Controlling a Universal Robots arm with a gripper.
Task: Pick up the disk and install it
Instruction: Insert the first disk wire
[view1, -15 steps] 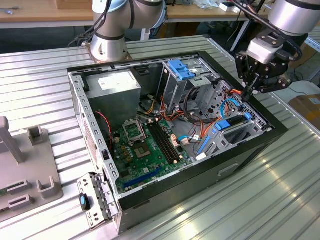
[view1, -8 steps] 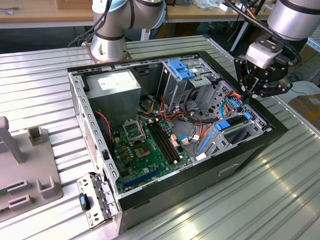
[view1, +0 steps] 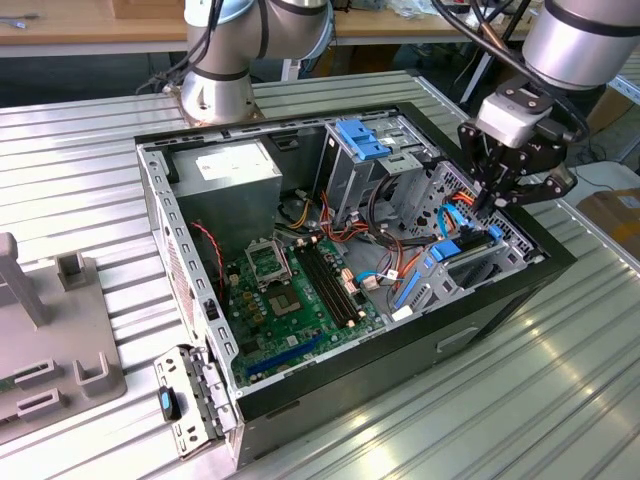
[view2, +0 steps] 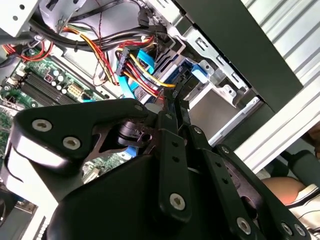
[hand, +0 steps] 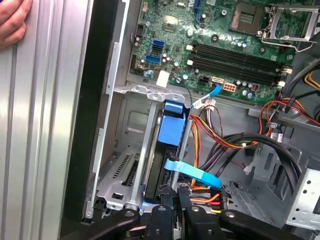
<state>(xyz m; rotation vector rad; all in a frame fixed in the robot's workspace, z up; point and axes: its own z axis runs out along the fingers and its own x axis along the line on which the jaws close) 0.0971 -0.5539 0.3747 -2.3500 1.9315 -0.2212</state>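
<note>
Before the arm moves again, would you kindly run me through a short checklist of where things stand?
1. Disk seated edge-on in its drive bay: ok.
2. Gripper down at the disk's end: ok.
3. Fingers gripping the disk: cannot tell.
4. Cables clear of the gripper: not ok, they lie right beside it.
5. Person's hand clear of the case: ok, it rests on the table beside the case.
</note>
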